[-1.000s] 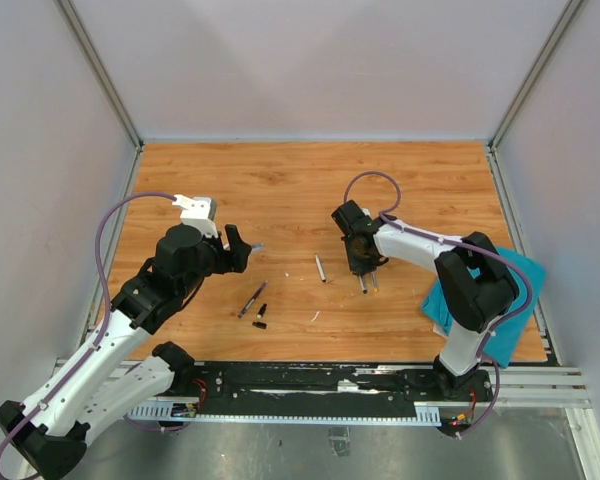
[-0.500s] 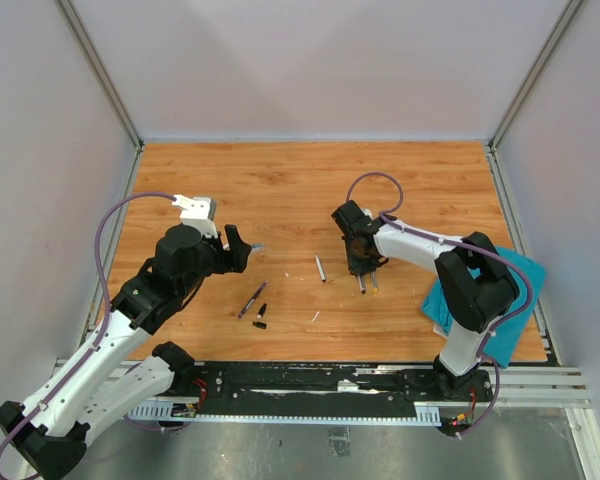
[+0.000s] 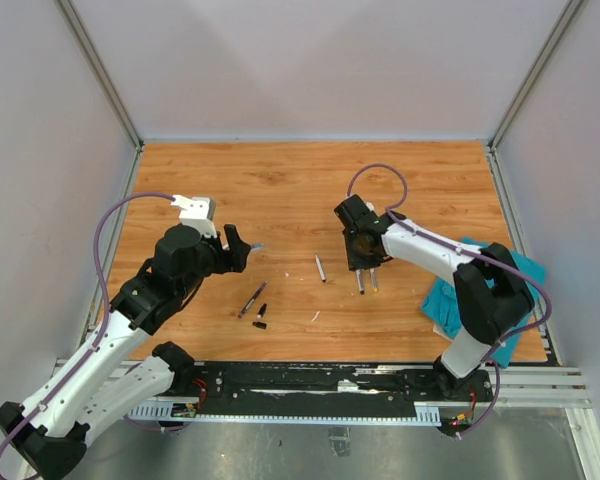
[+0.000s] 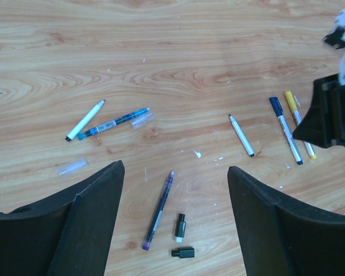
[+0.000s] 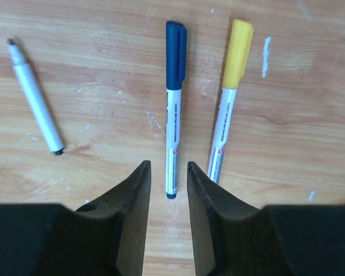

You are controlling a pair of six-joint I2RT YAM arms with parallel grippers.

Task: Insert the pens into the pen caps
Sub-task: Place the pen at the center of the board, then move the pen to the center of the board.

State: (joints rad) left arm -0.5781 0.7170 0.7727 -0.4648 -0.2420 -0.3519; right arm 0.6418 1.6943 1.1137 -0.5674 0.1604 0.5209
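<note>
My right gripper (image 3: 364, 257) (image 5: 168, 167) is slightly open and points down at the table. The near end of a white pen with a dark blue cap (image 5: 173, 109) (image 3: 361, 282) lies on the table below its jaws, not clamped. A yellow-capped pen (image 5: 230, 98) (image 3: 373, 280) lies beside it, and an uncapped white pen (image 5: 35, 98) (image 3: 320, 268) lies to the left. My left gripper (image 3: 242, 245) (image 4: 175, 168) is wide open and empty above a dark purple-tipped pen (image 4: 159, 210) (image 3: 251, 299) and two black pen caps (image 4: 180, 226) (image 4: 183, 252).
In the left wrist view a white pen (image 4: 85, 119), a blue pen (image 4: 114, 122) and two clear caps (image 4: 142, 119) (image 4: 71, 167) lie further left. A teal cloth (image 3: 445, 297) lies at the right near edge, under the right arm. Grey walls enclose the wooden table (image 3: 300, 180).
My right arm's elbow has swung right and the right gripper has shifted slightly. The left arm, the pens and the caps have not moved.
</note>
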